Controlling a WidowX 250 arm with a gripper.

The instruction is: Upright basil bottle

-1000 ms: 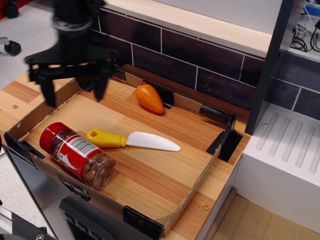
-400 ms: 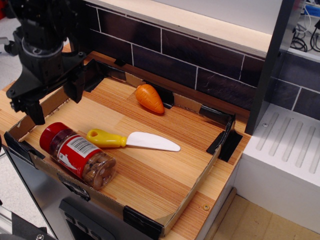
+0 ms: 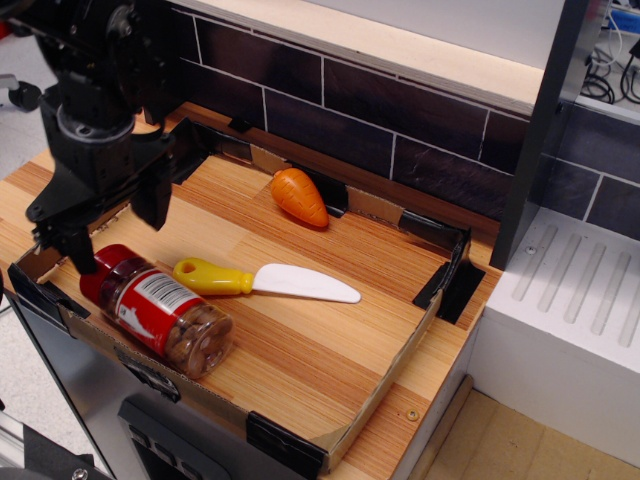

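The end effector (image 3: 117, 238) has dropped and slid toward seven o'clock in the last second. A moment ago it hung up near the back wall. Now its two dark fingers stand spread apart, one coming down at the red cap end of the basil bottle (image 3: 158, 318) and the other hanging in the air just past the bottle toward one o'clock. They are open and hold nothing. I read this as the arm lining up for a grab at the cap end, so the task looks to be in its approach stage with the lifting and tipping all left to do.

The bottle itself has hardly stirred, though it seems nudged a touch toward the near corner of the tray (image 3: 395, 345). It lies on its side at the seven o'clock part of the worktop (image 3: 430, 375), inside the low cardboard-edged tray, with its cap pointing to about ten o'clock and its clear base to about four. The base sits close to the tray's front edge. Its red-and-white label faces up, and brownish contents show through the plastic at the base end.

The yellow-handled toy knife lies just beside the bottle toward two o'clock, its handle close to the bottle's side, so I would guess the far finger has little room to come down there. The orange carrot (image 3: 299, 196) rests well apart, up at twelve o'clock by the back wall.
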